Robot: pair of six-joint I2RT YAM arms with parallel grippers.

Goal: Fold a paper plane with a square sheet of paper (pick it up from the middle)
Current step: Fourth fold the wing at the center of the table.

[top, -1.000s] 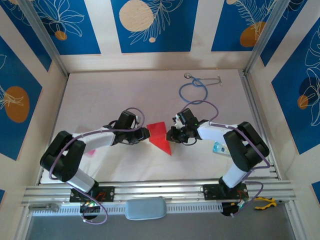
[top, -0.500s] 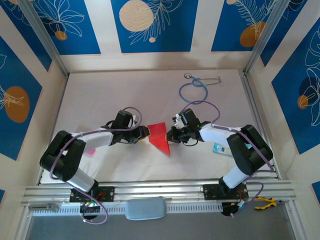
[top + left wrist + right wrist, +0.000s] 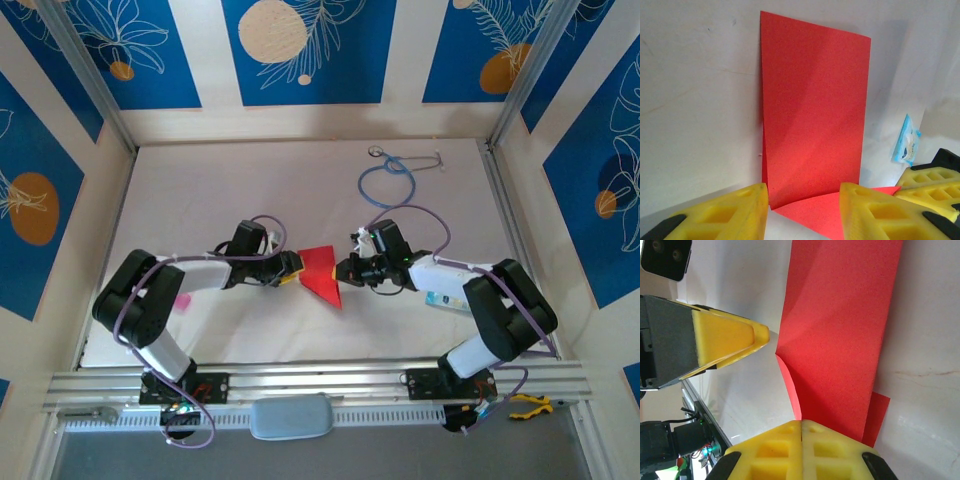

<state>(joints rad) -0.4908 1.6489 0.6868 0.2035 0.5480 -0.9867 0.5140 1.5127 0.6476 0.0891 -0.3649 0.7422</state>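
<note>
Red square sheet of paper (image 3: 318, 268), partly folded, toward the surface's (image 3: 250, 190) near edge — my left pincer (image 3: 293, 266) released beside it, right pincer (image 3: 345, 270) clenched.

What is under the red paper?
The white table lies under the red paper. A second red layer pokes out from beneath the top one. Anything else under the paper is covered, so I can't tell.

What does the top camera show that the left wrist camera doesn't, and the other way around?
Top camera: the blue stethoscope lying at the far right of the table. Left wrist camera: the left gripper close up, its yellow fingers apart, and a faint diagonal crease in the red paper. Both: that folded red paper and a small blue packet.
</note>
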